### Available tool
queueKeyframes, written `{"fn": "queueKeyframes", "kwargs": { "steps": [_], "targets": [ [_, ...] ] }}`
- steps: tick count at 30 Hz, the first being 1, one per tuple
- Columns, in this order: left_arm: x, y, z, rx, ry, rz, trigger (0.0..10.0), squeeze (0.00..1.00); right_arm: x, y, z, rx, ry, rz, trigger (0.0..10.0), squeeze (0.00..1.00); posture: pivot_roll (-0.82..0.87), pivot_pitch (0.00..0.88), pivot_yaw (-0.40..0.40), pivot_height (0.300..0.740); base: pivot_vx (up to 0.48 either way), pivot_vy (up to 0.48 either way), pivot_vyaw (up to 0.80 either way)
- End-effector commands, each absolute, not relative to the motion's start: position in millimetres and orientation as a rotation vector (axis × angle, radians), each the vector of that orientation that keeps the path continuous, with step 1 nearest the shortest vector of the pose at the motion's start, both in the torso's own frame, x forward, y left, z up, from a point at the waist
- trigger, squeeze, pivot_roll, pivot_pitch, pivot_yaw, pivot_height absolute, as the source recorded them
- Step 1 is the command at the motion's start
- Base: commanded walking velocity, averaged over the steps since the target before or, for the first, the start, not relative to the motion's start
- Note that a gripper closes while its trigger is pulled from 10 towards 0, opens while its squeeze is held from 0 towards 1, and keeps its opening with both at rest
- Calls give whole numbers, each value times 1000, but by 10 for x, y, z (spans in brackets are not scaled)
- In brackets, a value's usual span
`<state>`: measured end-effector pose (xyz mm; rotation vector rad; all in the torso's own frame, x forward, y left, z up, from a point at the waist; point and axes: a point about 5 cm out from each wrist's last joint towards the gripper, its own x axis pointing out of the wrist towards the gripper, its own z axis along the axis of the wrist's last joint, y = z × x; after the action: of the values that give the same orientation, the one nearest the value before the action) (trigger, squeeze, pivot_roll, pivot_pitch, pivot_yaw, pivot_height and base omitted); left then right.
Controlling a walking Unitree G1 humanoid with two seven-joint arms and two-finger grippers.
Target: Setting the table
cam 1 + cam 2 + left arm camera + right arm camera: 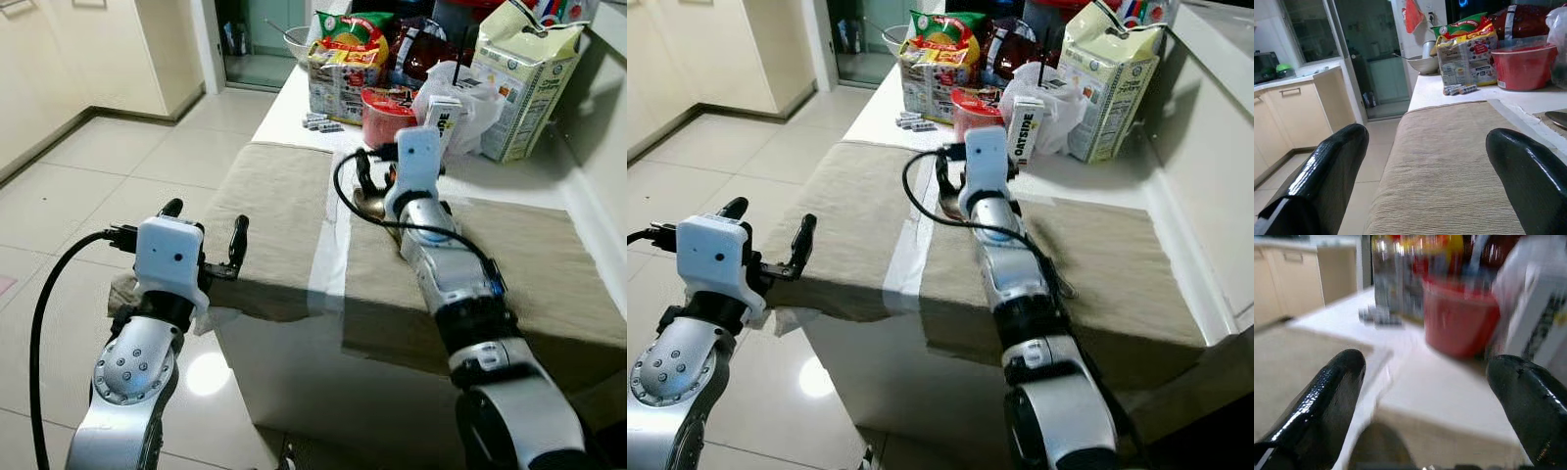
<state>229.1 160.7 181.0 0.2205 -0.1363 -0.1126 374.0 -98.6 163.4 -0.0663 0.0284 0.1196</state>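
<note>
With 2 beige mats (pixel 284 211) already laid on the counter (pixel 872 108), the right gripper (pixel 1422 396), jaws wide and empty, hovers over a spoon (pixel 1557 119) on the right mat, probably next lowering to grasp it, near the "OATSIDE" carton (pixel 1024 125), while the left gripper (pixel 206 240) waits open, empty.
</note>
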Motion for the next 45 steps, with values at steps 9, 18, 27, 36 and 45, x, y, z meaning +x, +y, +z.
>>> {"fn": "queueKeyframes", "kwargs": {
  "steps": [9, 18, 27, 36, 45],
  "targets": [
    [2286, 1584, 1859, 235, -145, -124, 10000, 0, 3704, -927, 1505, -51, 151, 153, 10000, 0, 45, 0, -1, 740, 0, 0, 0],
    [2265, 1578, 1866, 237, -143, -117, 10000, 0, 3666, -886, 1243, -66, 282, 167, 10000, 0, 60, 0, -7, 740, 0, 0, 0],
    [2248, 1590, 1873, 242, -137, -109, 10000, 0, 3580, -857, 1085, -69, 349, 170, 10000, 0, 63, 6, -6, 740, 0, 0, 0],
    [2262, 1592, 1883, 254, -136, -112, 10000, 0, 3524, -837, 966, -49, 418, 179, 10000, 0, 60, 7, -4, 740, 0, 0, 0],
    [2295, 1623, 1912, 270, -150, -101, 10000, 0, 3600, -765, 1192, -104, 300, 214, 10000, 0, 64, 1, -7, 740, 0, 0, 0]
  ]
}}
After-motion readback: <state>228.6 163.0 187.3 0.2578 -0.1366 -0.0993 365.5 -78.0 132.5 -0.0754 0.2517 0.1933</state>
